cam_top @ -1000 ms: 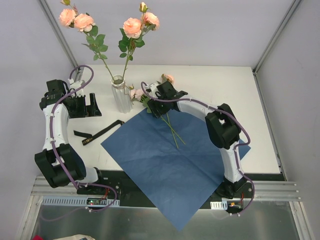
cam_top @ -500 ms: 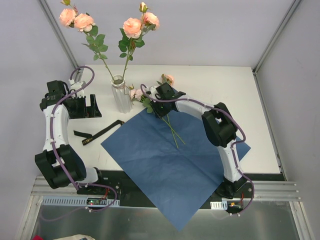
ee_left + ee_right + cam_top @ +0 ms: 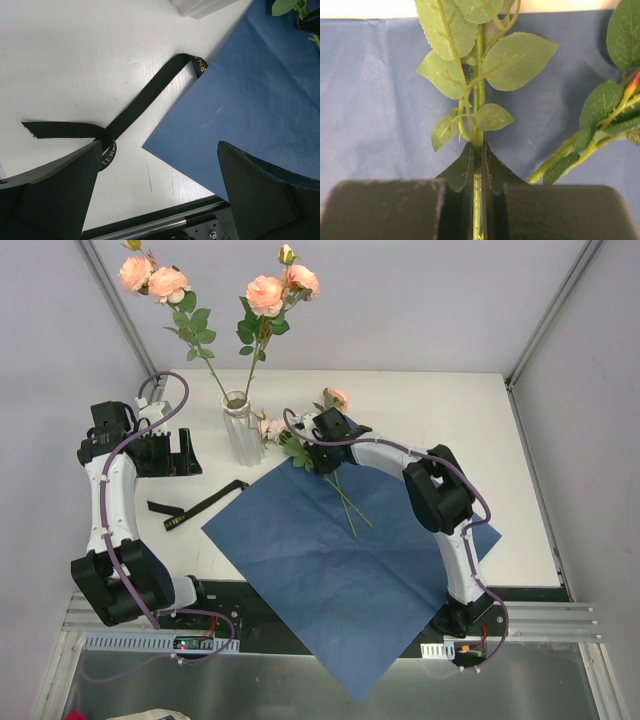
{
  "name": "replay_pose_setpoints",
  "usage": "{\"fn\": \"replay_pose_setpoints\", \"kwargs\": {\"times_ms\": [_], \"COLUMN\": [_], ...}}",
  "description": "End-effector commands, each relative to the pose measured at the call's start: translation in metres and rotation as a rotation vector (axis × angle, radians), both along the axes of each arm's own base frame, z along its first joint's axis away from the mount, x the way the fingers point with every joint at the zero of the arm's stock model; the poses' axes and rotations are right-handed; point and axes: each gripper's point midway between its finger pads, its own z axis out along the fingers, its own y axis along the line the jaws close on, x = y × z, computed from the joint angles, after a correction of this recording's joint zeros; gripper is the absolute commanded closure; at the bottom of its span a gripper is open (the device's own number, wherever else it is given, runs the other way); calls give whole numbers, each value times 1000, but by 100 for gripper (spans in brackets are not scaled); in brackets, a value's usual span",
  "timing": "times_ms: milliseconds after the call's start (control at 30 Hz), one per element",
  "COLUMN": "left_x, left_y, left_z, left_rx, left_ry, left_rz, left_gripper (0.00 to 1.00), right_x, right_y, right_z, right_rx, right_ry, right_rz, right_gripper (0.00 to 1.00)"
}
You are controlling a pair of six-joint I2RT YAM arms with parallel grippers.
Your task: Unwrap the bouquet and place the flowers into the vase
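The whitish ribbed vase (image 3: 240, 428) stands at the back left with two tall peach-pink rose stems (image 3: 262, 300) in it. The bouquet is unwrapped, and its blue paper (image 3: 340, 550) lies flat on the table. More flowers (image 3: 345, 498) lie across the paper's far corner, blooms (image 3: 335, 397) toward the vase. My right gripper (image 3: 312, 458) is shut on one green stem (image 3: 477, 150), just below its leaves (image 3: 470, 60). A second stem (image 3: 565, 152) lies loose to the right. My left gripper (image 3: 185, 452) hangs open left of the vase, holding nothing; its fingers (image 3: 50, 195) frame a black ribbon and the paper's corner.
A black ribbon (image 3: 200, 502) lies on the white table left of the paper, and in the left wrist view the ribbon (image 3: 145, 97) runs up to the paper's edge (image 3: 250, 100). The vase's base (image 3: 200, 5) shows at the top. Grey walls close the back and sides.
My right gripper has shut on the stem it was straddling and moved slightly down. The left arm has barely moved and stays open.
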Motion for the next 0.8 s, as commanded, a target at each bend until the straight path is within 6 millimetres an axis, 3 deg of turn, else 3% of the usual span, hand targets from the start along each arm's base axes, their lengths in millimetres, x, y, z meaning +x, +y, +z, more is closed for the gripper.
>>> {"fn": "replay_pose_setpoints", "kwargs": {"times_ms": [0,67,100,167,200,267,300,467,567,600,633,767], "left_x": [-7,-6,-6,-6,-6,-6,-6,-6,-5,-5,-5,-6], "left_y": [2,2,3,2,2,3,3,2,1,1,1,0], "left_z": [3,3,3,5,6,7,9,13,14,15,16,16], "left_rx": [25,27,27,25,24,29,32,30,23,22,22,18], "left_ry": [-7,-9,-8,-10,-12,-14,-20,-26,-28,-28,-31,-30], "left_rz": [-6,-6,-3,-3,-4,0,0,1,5,2,5,3], "left_gripper": [1,1,1,1,1,1,1,1,1,1,1,1], "right_x": [8,5,8,6,6,2,2,-7,-11,-14,-16,-34], "right_y": [0,-7,-9,-17,-24,-32,-40,-71,-99,-110,-115,-130], "right_z": [66,80,110,126,150,163,185,236,284,317,330,422], "right_rx": [117,139,189,224,257,282,315,421,524,603,637,858], "right_ry": [-113,-134,-186,-204,-240,-255,-297,-404,-537,-611,-644,-812], "right_rz": [-70,-94,-109,-139,-158,-187,-207,-327,-437,-490,-505,-519], "right_gripper": [99,99,99,99,99,99,99,99,99,99,99,99]}}
